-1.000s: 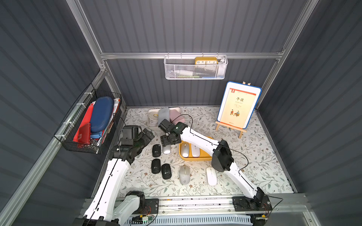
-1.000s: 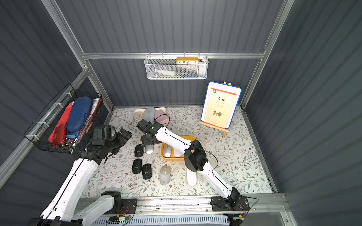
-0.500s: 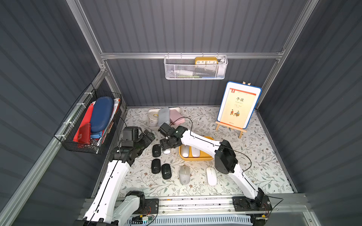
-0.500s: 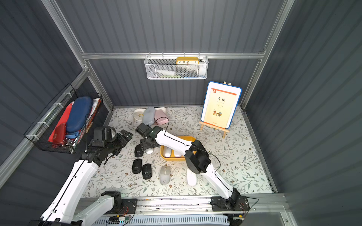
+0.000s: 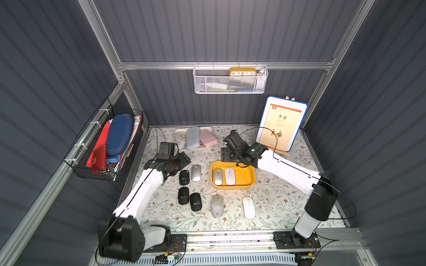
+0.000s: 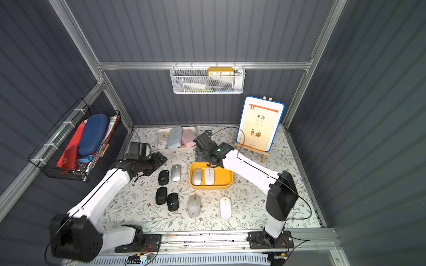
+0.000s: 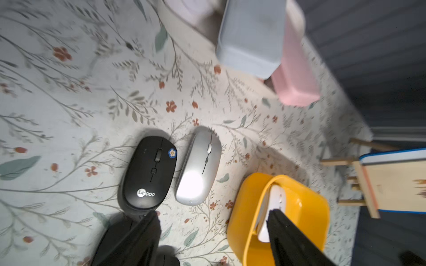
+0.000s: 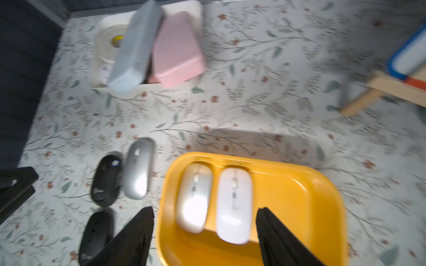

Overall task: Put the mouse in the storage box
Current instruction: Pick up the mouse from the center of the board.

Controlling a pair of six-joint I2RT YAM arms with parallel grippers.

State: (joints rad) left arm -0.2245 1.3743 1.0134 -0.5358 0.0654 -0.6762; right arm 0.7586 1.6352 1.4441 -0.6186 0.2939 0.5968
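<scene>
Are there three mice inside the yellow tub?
No, the storage box holds only two: a silver mouse and a white mouse.

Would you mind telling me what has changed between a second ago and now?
The right gripper swung away from the silver mouse toward its own right and now hangs over the storage box, jaws apart and empty. The left gripper edged slightly toward the black mouse, also empty. Nothing was gripped or released. Unchanged: two mice in the box, six on the table.

Eight mice [image 5: 196,172], one storage box [image 5: 244,175]
</scene>
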